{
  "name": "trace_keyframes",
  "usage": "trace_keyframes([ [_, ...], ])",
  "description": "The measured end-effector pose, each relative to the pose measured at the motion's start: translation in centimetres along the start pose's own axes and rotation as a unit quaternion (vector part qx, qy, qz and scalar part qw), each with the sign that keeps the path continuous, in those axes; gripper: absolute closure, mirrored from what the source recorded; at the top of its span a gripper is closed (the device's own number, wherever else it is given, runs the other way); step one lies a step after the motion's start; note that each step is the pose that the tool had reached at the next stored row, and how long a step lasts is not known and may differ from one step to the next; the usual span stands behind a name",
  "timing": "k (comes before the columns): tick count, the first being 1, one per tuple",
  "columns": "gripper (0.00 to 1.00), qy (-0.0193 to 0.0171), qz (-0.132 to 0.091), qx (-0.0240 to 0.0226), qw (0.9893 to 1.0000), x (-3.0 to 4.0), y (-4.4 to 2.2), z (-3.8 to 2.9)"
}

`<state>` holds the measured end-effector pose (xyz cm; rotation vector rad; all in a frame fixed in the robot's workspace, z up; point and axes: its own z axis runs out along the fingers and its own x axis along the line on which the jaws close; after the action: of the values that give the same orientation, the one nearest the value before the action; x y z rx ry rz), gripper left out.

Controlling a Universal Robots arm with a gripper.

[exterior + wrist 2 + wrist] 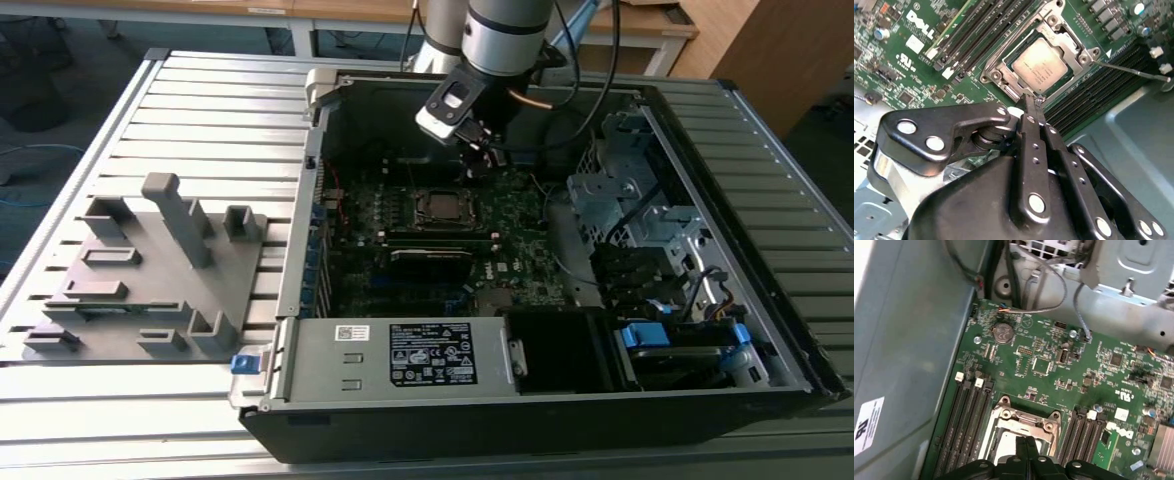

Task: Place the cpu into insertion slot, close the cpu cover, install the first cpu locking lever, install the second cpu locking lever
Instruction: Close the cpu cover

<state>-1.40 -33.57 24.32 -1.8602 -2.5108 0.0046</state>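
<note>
The cpu (1041, 62), a small flat square chip with a dull silver-grey metal top and faint print, sits in the insertion slot (438, 205), a square metal-rimmed socket on the dark green board. In the exterior view the slot is near the middle of the open black computer case (534, 440). The cpu cover (1074, 45), a thin silvery frame plate with a square window, lies flat around the chip, whose top shows through the window. A thin silver locking lever (1134, 71) stands out from one socket corner across the black memory slots (1089, 95).

The black gripper (1032, 100) is clenched on nothing. Its two narrow fingers (1030, 125) are pressed together, with their tips at the socket's edge. In the exterior view it hangs at about 1 o'clock from the slot. The case lies on a slatted grey metal table (200, 120), and a grey plastic fixture (160, 290) lies at its 9 o'clock.
</note>
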Motion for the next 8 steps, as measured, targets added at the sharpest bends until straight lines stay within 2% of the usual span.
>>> trace_keyframes([
  [4,0.90,-0.0003,-0.030,0.0003,0.9995,0.00,0.00,0.03],
  [8,0.90,-0.0007,-0.062,0.0007,0.9981,0.00,0.00,0.07],
])
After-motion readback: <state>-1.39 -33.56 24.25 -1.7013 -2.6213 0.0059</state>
